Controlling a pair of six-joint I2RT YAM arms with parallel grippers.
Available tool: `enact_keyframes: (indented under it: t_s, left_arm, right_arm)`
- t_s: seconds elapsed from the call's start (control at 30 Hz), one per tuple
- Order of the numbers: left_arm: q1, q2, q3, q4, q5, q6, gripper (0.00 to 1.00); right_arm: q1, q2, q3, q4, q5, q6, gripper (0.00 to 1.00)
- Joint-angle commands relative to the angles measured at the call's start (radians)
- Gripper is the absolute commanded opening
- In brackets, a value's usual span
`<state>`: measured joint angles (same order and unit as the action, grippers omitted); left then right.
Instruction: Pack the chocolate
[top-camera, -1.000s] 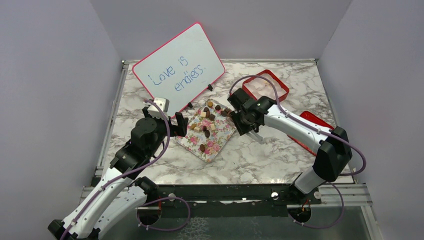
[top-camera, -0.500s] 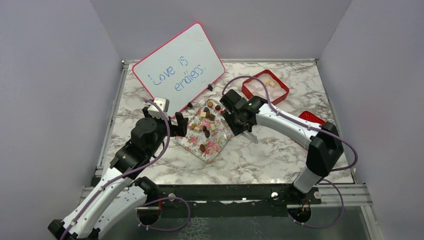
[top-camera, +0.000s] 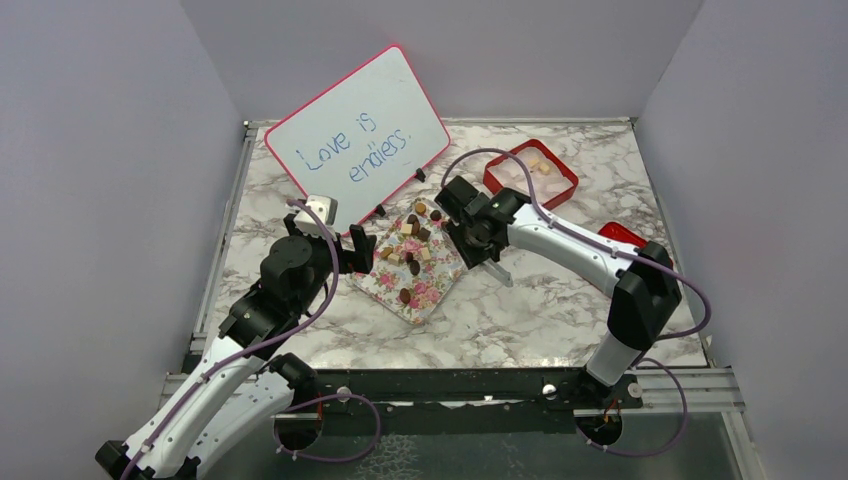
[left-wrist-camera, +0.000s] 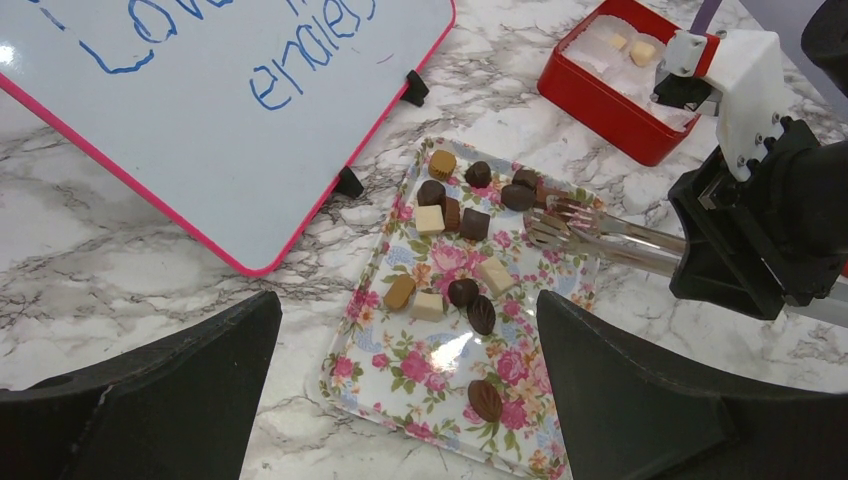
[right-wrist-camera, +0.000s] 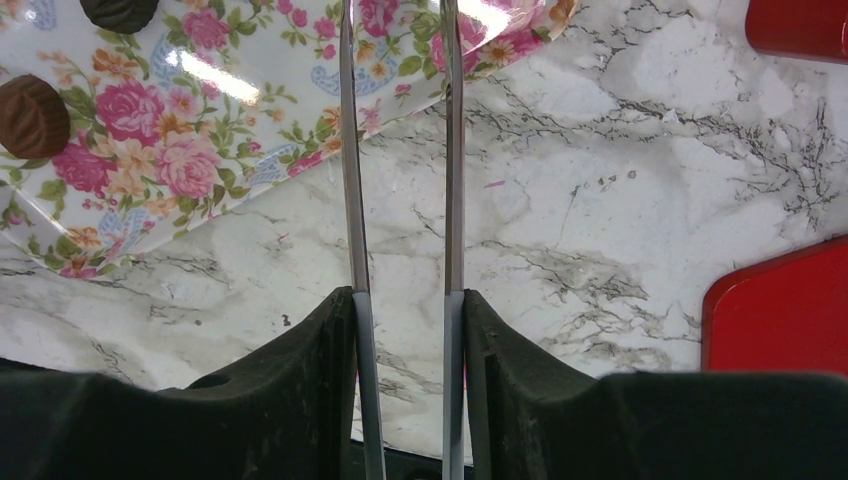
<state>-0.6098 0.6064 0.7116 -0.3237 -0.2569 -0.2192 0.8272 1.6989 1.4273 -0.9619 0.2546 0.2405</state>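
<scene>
Several chocolate pieces (top-camera: 412, 240), dark, brown and cream, lie on the floral tray (top-camera: 428, 292). The left wrist view shows them (left-wrist-camera: 462, 292) spread over the tray's far half and middle, with one in the near half. My right gripper (top-camera: 470, 235) is shut on metal tongs (left-wrist-camera: 600, 235), whose two arms (right-wrist-camera: 452, 150) run out between its fingers. The tong tips reach over the tray's far right corner beside dark pieces (left-wrist-camera: 517, 196); whether they pinch one I cannot tell. My left gripper (top-camera: 362, 248) is open at the tray's left edge, its jaws wide apart (left-wrist-camera: 408, 300) and holding nothing. A few cream pieces lie in the red box (top-camera: 530, 172).
A whiteboard (top-camera: 355, 135) with a pink rim leans at the back left, its feet close to the tray. The red box's lid (top-camera: 625, 238) lies flat to the right, partly under my right arm. Grey walls close in three sides.
My right arm has moved a little left at the tray, bringing the tongs along. The box now shows fully. The left arm has not moved.
</scene>
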Motion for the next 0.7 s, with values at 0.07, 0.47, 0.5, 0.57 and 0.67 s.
enact_keyframes:
  t_s: [0.07,0.47,0.5,0.57,0.67]
  left_arm:
    - [0.000,-0.007,-0.007,0.009,0.014,0.001,0.99]
    - [0.001,0.015,-0.009,0.009,0.078,-0.017,0.99]
    - [0.001,0.020,-0.011,0.009,0.088,-0.018,0.99]
    - [0.001,0.031,-0.011,0.009,0.104,-0.021,0.99]
    - [-0.002,0.042,-0.012,0.010,0.121,-0.024,0.99]
  right_arm:
    - [0.010,-0.044,0.072,-0.052,0.049,0.028,0.33]
    - [-0.044,-0.058,0.183,-0.125,0.133,0.046,0.32]
    - [-0.059,-0.059,0.192,-0.134,0.140,0.048,0.32]
    - [-0.091,-0.063,0.206,-0.147,0.148,0.045,0.32]
    - [-0.157,-0.067,0.222,-0.151,0.155,0.039,0.32]
